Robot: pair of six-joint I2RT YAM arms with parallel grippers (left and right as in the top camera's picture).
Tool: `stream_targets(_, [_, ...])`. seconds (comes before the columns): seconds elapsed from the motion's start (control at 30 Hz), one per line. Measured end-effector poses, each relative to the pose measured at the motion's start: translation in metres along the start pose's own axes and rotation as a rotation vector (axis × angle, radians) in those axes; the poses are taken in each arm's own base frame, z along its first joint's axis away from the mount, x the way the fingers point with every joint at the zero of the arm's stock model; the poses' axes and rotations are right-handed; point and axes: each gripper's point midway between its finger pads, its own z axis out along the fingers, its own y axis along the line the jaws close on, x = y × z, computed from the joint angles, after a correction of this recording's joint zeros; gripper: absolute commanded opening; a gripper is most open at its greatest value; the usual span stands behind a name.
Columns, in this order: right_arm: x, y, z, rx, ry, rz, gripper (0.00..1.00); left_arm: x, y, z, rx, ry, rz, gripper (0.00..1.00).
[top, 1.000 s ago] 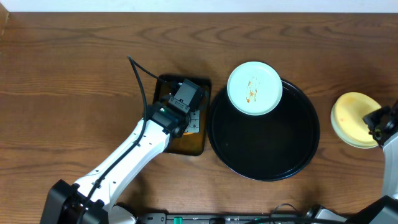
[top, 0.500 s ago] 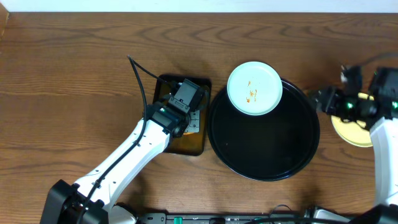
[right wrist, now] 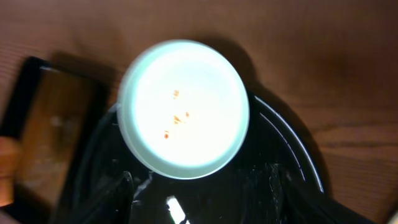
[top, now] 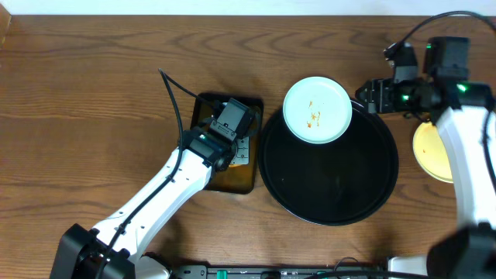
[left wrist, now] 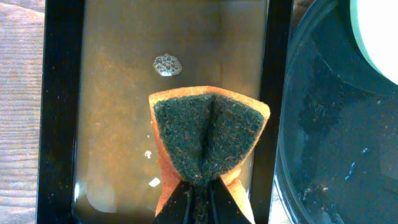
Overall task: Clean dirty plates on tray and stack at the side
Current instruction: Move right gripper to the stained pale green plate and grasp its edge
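- The right gripper (right wrist: 200,186) hung over the far right rim of the round black tray (top: 333,194), its fingers (right wrist: 124,193) spread wide with nothing between them.
- Just ahead of it, a mint-white plate (top: 317,109) lay face up, flecked with orange-red sauce. It sat at the tray's far edge, overhanging the rim; being round, it showed no long axis.
- Most of the tray's glossy floor lay bare on the near side of that plate.
- A pale yellow plate (top: 428,151) sat on the wooden table (top: 77,77) just right of the tray, partly under the right arm (top: 473,155).
- The left gripper (left wrist: 200,190) pinched a folded sponge (left wrist: 208,137), green scouring face up, over the wet rectangular brown tray (left wrist: 112,74). That tray stood just left of the round one.
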Motion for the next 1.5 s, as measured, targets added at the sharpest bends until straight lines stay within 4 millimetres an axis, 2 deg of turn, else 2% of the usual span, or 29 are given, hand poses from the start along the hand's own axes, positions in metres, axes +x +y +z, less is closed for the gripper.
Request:
stream_targets(0.13, [0.013, -0.02, 0.047, 0.002, 0.094, 0.056, 0.64, 0.0, 0.0, 0.0, 0.0, 0.0, 0.0, 0.08])
stream_targets(0.23, [0.023, -0.03, 0.072, -0.003, 0.144, 0.087, 0.55, 0.0, 0.0, 0.0, 0.0, 0.0, 0.0, 0.08])
stream_targets(0.33, [0.034, -0.038, 0.094, -0.006, 0.189, 0.118, 0.54, 0.0, 0.0, 0.0, 0.0, 0.0, 0.0, 0.08])
stream_targets(0.6, [0.058, -0.051, 0.133, -0.013, 0.272, 0.177, 0.43, 0.0, 0.0, 0.0, 0.0, 0.0, 0.0, 0.08])
stream_targets(0.77, [0.067, -0.052, 0.147, -0.037, 0.297, 0.197, 0.25, 0.0, 0.0, 0.0, 0.0, 0.0, 0.0, 0.08])
stream_targets(0.9, [0.069, -0.05, 0.151, -0.046, 0.304, 0.2, 0.1, 0.0, 0.0, 0.0, 0.0, 0.0, 0.0, 0.08])
stream_targets(1.0, [0.07, -0.046, 0.152, -0.051, 0.311, 0.196, 0.02, 0.0, 0.0, 0.0, 0.0, 0.0, 0.0, 0.08])
stream_targets(1.13, [0.078, -0.04, 0.149, -0.061, 0.349, 0.208, 0.01, 0.0, 0.0, 0.0, 0.0, 0.0, 0.0, 0.08])
stream_targets(1.3, [0.107, -0.032, 0.137, -0.066, 0.478, 0.258, 0.01, -0.006, -0.004, 0.0, 0.016, -0.025, -0.004, 0.08])
stream_targets(1.4, [0.126, -0.025, 0.126, -0.07, 0.571, 0.297, 0.01, -0.017, -0.015, -0.001, 0.067, -0.067, -0.012, 0.08])
stream_targets(1.5, [0.139, -0.019, 0.117, -0.074, 0.638, 0.318, 0.01, -0.033, -0.034, -0.005, 0.158, -0.125, -0.018, 0.08])
